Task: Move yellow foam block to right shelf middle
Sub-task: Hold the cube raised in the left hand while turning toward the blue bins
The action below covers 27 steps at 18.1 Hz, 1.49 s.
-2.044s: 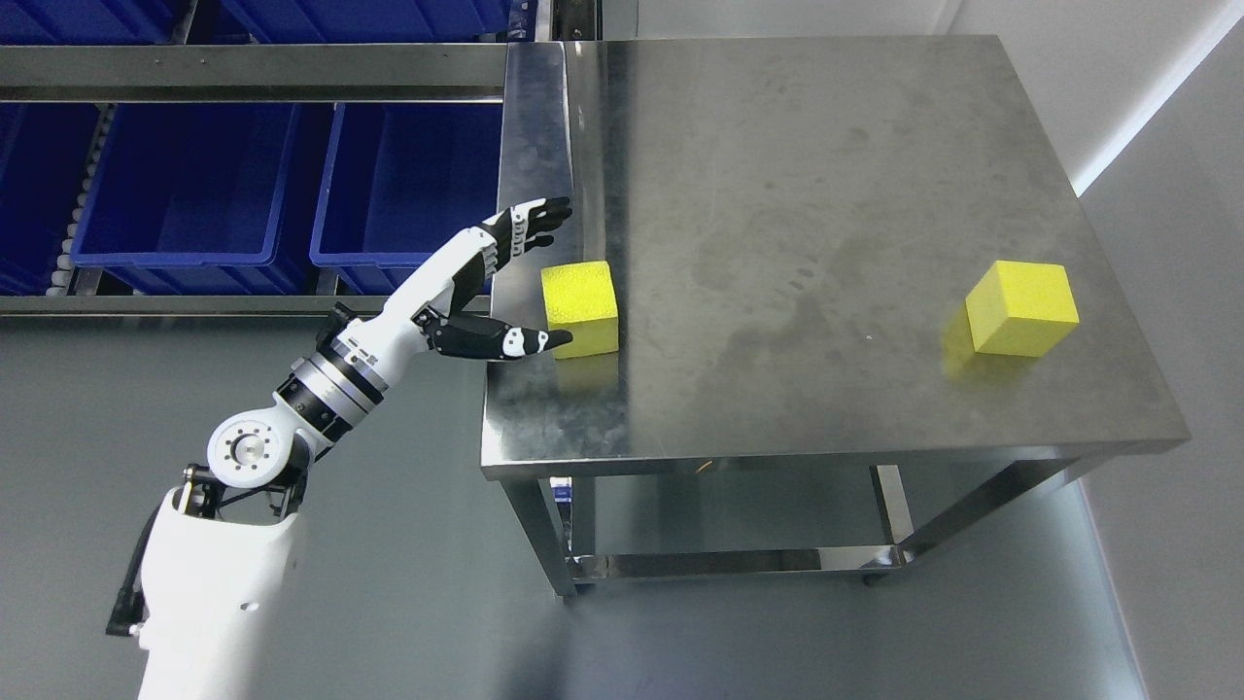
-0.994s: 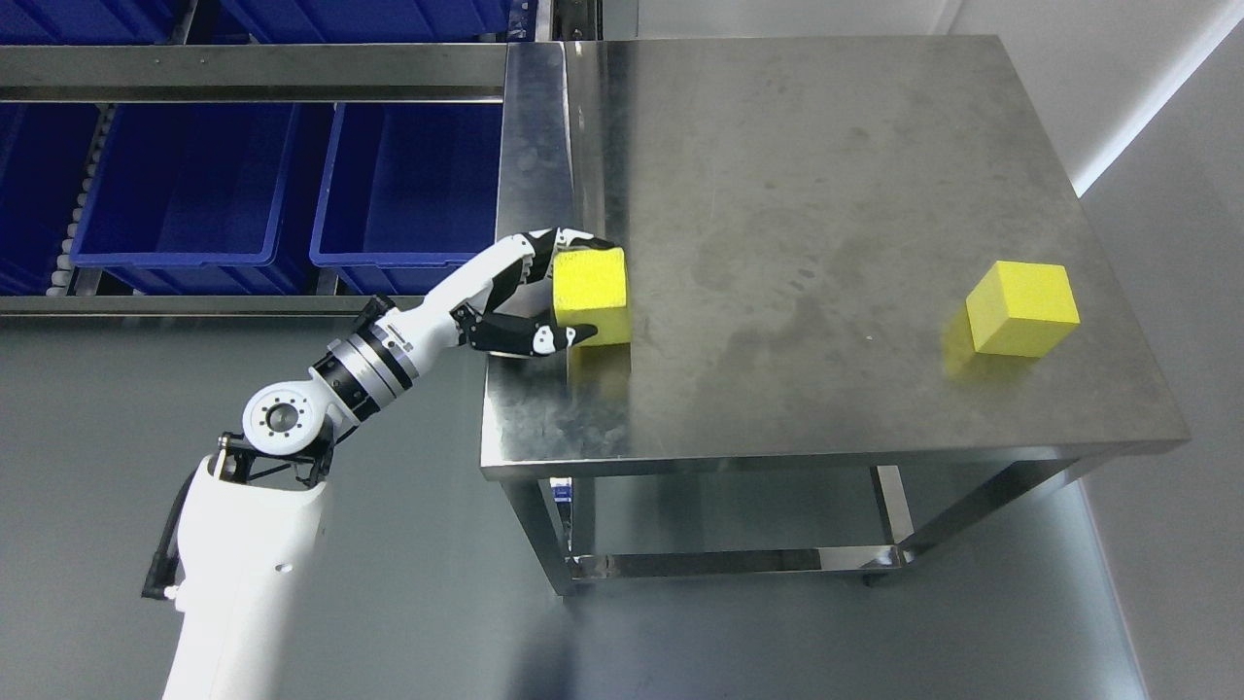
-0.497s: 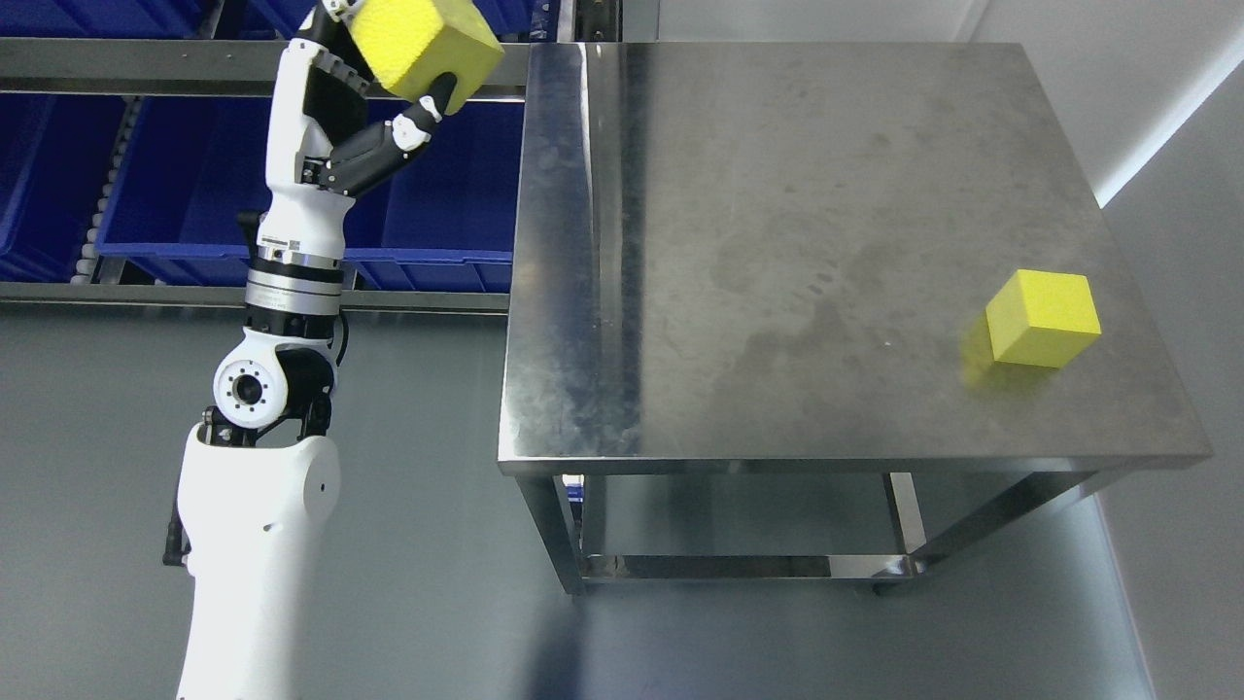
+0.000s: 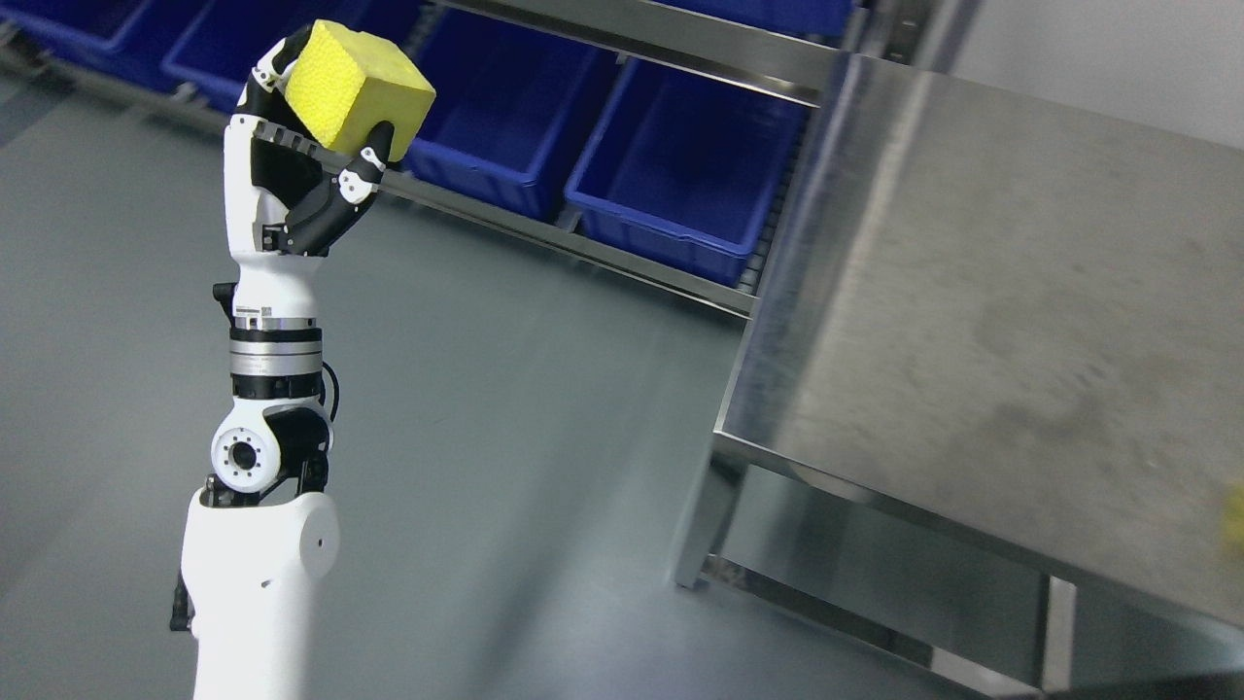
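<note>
My left hand (image 4: 316, 126) is raised upright at the upper left, its fingers curled around a yellow foam block (image 4: 355, 87). The block is held in the air over the grey floor, in front of the shelf rail (image 4: 544, 238). The thumb (image 4: 364, 170) presses against the block's lower right side. A second yellow block (image 4: 1236, 515) shows only as a blurred sliver at the right edge, on the steel table (image 4: 991, 321). My right arm does not show.
Blue bins (image 4: 680, 156) sit in a row on the rack along the top, behind a steel rail. The steel table fills the right side, its near-left corner (image 4: 721, 437) and leg close to the middle. Grey floor lies between my arm and the table.
The camera has swung left, so the table slid to the right and the rack tilted. My left hand still grips the block, held high; two seconds ago it was open beside it on the table.
</note>
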{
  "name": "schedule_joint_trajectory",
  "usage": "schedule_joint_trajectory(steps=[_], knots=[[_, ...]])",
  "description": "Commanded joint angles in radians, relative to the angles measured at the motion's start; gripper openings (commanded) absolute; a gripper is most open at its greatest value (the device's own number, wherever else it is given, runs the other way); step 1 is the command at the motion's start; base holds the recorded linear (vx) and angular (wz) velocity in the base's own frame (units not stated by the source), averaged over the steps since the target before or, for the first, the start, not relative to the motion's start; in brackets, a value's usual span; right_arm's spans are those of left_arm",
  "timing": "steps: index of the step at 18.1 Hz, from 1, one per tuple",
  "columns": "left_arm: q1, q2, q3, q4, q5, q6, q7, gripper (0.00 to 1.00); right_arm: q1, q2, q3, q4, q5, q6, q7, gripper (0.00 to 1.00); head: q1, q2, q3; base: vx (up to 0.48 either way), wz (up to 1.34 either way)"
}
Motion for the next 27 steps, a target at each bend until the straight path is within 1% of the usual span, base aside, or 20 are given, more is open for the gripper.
schedule_joint_trajectory(steps=[1, 8, 14, 22, 27], knots=[[0.066, 0.002, 0.053, -0.016, 0.007, -0.004, -0.001, 0.30, 0.002, -0.017, 0.000, -0.017, 0.003, 0.000, 0.001, 1.00, 0.0000, 0.000, 0.000, -0.037, 1.36], [0.106, 0.002, 0.058, -0.013, 0.007, -0.004, 0.000, 0.30, 0.002, -0.017, 0.000, -0.017, 0.005, 0.000, 0.001, 1.00, 0.0000, 0.000, 0.000, -0.026, 1.25], [0.133, 0.002, 0.093, -0.013, 0.007, -0.003, 0.002, 0.30, 0.002, -0.017, 0.000, -0.017, 0.003, 0.000, 0.001, 1.00, 0.0000, 0.000, 0.000, 0.000, 0.78], [0.146, 0.002, 0.153, -0.028, 0.007, -0.006, 0.000, 0.30, 0.002, -0.017, 0.000, -0.017, 0.003, 0.000, 0.001, 1.00, 0.0000, 0.000, 0.000, 0.058, 0.16], [0.158, 0.002, 0.156, -0.036, 0.007, -0.007, 0.003, 0.30, 0.002, -0.017, 0.000, -0.017, 0.003, 0.000, 0.001, 1.00, 0.0000, 0.000, 0.000, 0.134, 0.14]])
